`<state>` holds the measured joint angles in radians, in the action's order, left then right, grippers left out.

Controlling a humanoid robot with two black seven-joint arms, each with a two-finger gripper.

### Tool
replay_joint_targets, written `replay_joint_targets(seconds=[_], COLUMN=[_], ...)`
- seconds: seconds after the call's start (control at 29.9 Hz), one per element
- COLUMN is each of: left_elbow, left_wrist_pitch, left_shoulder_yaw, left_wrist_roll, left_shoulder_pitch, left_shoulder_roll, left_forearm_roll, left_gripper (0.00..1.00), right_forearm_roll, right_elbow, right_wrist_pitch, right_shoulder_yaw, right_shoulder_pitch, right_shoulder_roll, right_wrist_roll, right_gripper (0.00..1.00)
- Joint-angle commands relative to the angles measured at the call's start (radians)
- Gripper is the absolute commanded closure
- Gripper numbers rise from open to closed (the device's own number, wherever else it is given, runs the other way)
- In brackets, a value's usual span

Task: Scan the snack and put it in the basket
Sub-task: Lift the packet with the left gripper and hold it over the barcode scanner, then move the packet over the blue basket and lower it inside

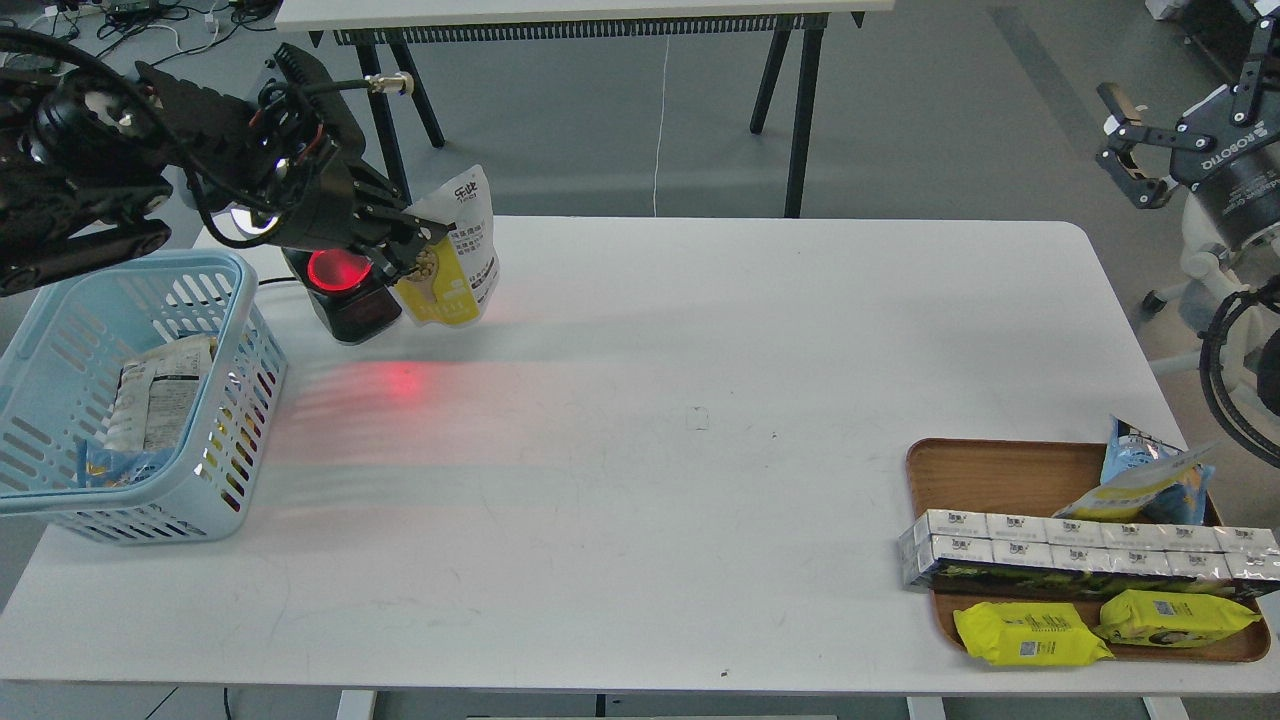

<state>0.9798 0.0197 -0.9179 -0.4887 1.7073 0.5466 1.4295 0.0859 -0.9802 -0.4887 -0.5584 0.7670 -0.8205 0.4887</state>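
My left gripper (412, 252) is shut on the snack (455, 262), a small pouch with a white top, yellow lower part and beige balls pictured. It holds the pouch in the air just right of the black scanner (342, 290), whose red window glows. The light blue basket (215, 455) stands at the table's left edge, left of and below the gripper, with a white packet and a blue one inside. My right gripper (1125, 145) is raised off the table at the far right, fingers spread and empty.
A brown wooden tray (985, 465) at the front right holds two yellow flat packets (1030, 633), a long row of silver boxes (1080, 555) and a blue-and-yellow bag (1150, 480). A red glow from the scanner falls on the white table (700, 420). A second table stands behind.
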Motion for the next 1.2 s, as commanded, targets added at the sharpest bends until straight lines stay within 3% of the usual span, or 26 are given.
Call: replay_joint_targets(seconds=[0.0, 0.37, 0.5, 0.7, 0.87, 1.17], left_elbow=[-0.003, 0.014, 0.092, 0.232, 0.232, 0.232], left_wrist_pitch=[-0.003, -0.004, -0.015, -0.078, -0.119, -0.124], left_shoulder_yaw=[-0.001, 0.002, 0.014, 0.013, 0.02, 0.022], left_wrist_roll=[0.0, 0.0, 0.0, 0.0, 0.0, 0.0], left_shoulder_pitch=[-0.006, -0.006, 0.046, 0.257, 0.288, 0.282], left_shoulder_roll=[0.032, 0.099, 0.192, 0.372, 0.49, 0.67], left_forearm_roll=[0.012, 0.042, 0.048, 0.057, 0.12, 0.27], left_gripper=[1.0, 1.0, 1.0, 1.0, 1.0, 1.0], right_forearm_roll=[0.0, 0.0, 0.0, 0.0, -0.002, -0.002], right_elbow=[0.0, 0.0, 0.002, 0.003, 0.005, 0.008], right_wrist_pitch=[0.0, 0.0, 0.0, 0.0, 0.0, 0.0], right_shoulder_yaw=[0.002, 0.002, 0.002, 0.002, 0.002, 0.002], right_shoulder_pitch=[0.0, -0.001, 0.0, -0.001, -0.001, -0.001], right_shoulder_roll=[0.001, 0.004, 0.003, 0.009, 0.012, 0.015], right_wrist_roll=[0.0, 0.0, 0.0, 0.0, 0.0, 0.0], right_gripper=[0.0, 0.0, 0.01, 0.0, 0.0, 0.0])
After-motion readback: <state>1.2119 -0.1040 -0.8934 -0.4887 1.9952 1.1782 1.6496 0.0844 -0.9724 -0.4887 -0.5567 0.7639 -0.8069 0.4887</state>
